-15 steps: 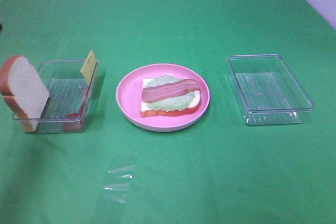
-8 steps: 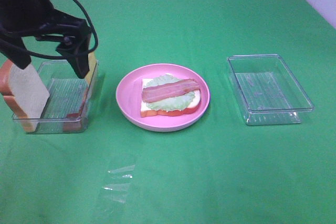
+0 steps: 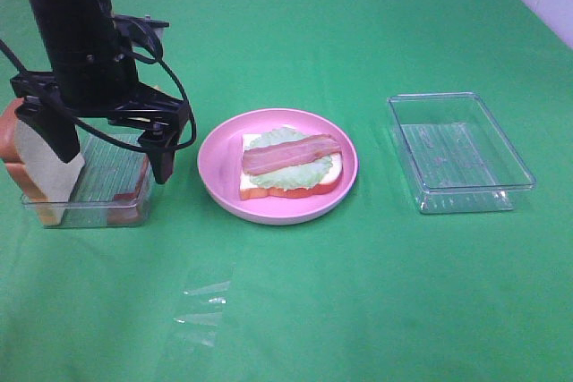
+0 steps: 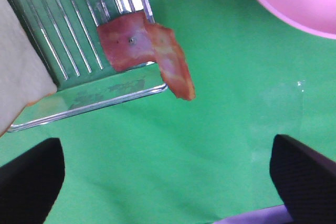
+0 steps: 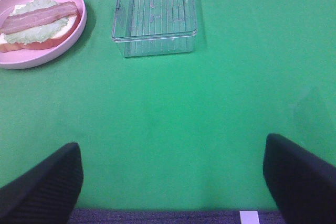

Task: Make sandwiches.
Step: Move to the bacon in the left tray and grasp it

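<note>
L hand (image 3: 112, 154) hangs over the clear tray (image 3: 89, 212) on the left of the green surface (image 3: 358, 292). Fingers are wide apart w/ nothing btwn them. One finger (image 3: 63, 140) is in front of the bread slice (image 3: 40, 167), the other is at the tray's plate-side edge; can't tell if either touches anything. The bread slice, white w/ brown crust, stands leaning at the tray's outer end. A reddish strip (image 4: 131, 43) lies on the tray's ribbed floor at the near, plate-side corner, and in the L wrist view one end sticks out past the corner rim. The sandwich (image 3: 288, 163) sits mid-surface on a round pink plate (image 3: 215, 187), open-topped: white slice at the bottom, a red layer showing at its near edge, pale green lettuce over that, and a bacon strip on top lying across it lengthwise. It's well apart from both hands. A 2nd clear tray (image 3: 461, 151) sits to the right of the plate, not touching it. A bit of clear film (image 3: 204, 306) lies on the surface nearer the camera, btwn the left tray and the plate. R hand (image 5: 170, 187) shows only in its own wrist view: fingers spread wide, nothing btwn them, above bare green surface, w/ the 2nd tray and the plate further out in front.
</note>
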### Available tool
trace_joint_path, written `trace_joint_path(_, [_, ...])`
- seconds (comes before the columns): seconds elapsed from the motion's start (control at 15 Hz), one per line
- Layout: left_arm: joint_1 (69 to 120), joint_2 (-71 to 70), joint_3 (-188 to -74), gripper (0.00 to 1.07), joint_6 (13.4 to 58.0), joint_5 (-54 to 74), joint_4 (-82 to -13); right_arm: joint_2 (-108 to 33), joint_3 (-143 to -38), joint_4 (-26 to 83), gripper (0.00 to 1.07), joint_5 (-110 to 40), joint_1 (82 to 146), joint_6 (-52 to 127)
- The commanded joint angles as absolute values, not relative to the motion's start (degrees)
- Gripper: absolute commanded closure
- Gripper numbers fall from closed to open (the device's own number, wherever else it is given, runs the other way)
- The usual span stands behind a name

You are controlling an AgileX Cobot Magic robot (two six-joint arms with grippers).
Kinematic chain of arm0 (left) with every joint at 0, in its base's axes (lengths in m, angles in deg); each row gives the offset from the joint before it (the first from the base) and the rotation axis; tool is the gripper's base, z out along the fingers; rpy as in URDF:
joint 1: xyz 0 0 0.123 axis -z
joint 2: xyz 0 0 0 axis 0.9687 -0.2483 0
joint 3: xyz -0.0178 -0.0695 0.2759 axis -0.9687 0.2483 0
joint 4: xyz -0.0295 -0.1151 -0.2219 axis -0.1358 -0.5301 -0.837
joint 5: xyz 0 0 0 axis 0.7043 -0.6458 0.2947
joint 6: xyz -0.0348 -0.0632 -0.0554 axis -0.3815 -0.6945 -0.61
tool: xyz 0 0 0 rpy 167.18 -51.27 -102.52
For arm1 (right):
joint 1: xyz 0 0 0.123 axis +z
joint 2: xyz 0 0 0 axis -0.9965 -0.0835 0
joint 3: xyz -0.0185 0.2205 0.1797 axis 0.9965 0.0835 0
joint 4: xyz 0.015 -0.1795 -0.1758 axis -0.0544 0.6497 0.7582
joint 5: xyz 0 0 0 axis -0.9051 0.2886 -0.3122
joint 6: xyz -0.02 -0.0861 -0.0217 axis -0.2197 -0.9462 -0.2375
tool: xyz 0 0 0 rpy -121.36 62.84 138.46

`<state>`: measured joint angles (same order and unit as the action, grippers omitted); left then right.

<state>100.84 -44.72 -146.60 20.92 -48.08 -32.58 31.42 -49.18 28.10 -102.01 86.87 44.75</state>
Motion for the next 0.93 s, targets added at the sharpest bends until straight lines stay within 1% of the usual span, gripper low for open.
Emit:
trace_joint_path(0.07, [101.18,-46.27,-146.77,0.09,20.69,-47.96,-31.66,33.25,-49.07,27.87,0.18,-101.90,86.47,44.35])
trace_joint_path(0.53, [101.12,-51.31,-148.43,0.09,20.46,-41.03,-30.40,33.25,-49.07,27.87,0.18,-101.90,86.47,44.35])
trace_joint_path(0.8, [100.84,-53.15,-148.95,0.09,20.46,-40.52,-30.06,33.25,-49.07,27.87,0.18,-101.90,86.47,44.35])
trace_joint_path(0.93, [100.84,-53.15,-148.95,0.10,20.75,-40.52,-30.06,33.25,-49.07,27.87,0.18,-101.90,86.47,44.35])
